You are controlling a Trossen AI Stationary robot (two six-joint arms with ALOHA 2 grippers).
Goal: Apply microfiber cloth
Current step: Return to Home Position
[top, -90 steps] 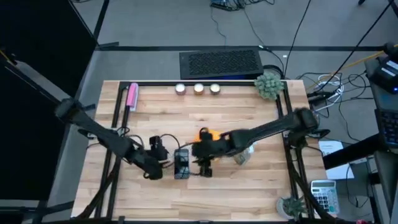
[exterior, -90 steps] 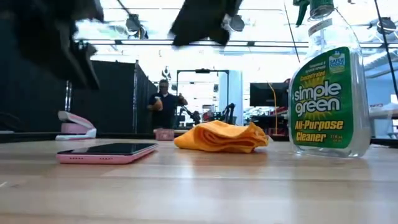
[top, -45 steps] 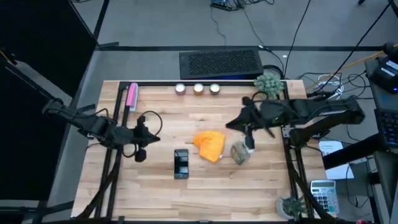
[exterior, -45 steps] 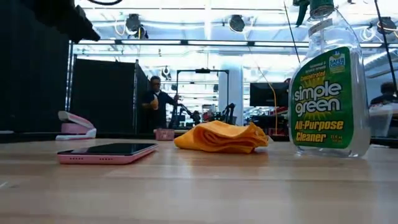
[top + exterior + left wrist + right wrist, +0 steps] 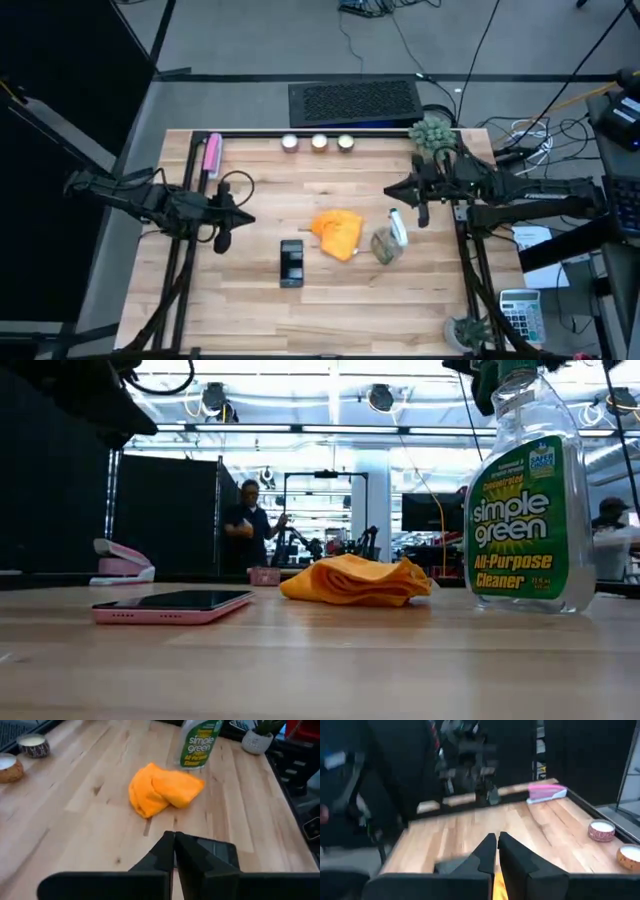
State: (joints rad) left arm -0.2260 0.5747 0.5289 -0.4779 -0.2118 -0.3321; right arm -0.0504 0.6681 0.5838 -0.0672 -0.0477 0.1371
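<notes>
High view: left gripper [image 5: 222,240] and right gripper [image 5: 421,213], fingers pinched together and empty, hang clear of the microfiber cloth [image 5: 337,232]; homing looks underway, only parking remains.

A green cleaner spray bottle [image 5: 520,510] stands on the wooden table [image 5: 300,310]. Three candles [image 5: 319,142] line the far edge, between a pink stapler [image 5: 211,155] and a potted plant [image 5: 432,137].

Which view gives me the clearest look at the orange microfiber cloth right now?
The left wrist view: the microfiber cloth fills mid-frame, folds visible, lying loose on the table. The high view shows it small, the low view edge-on, the right wrist view only an orange sliver.
</notes>
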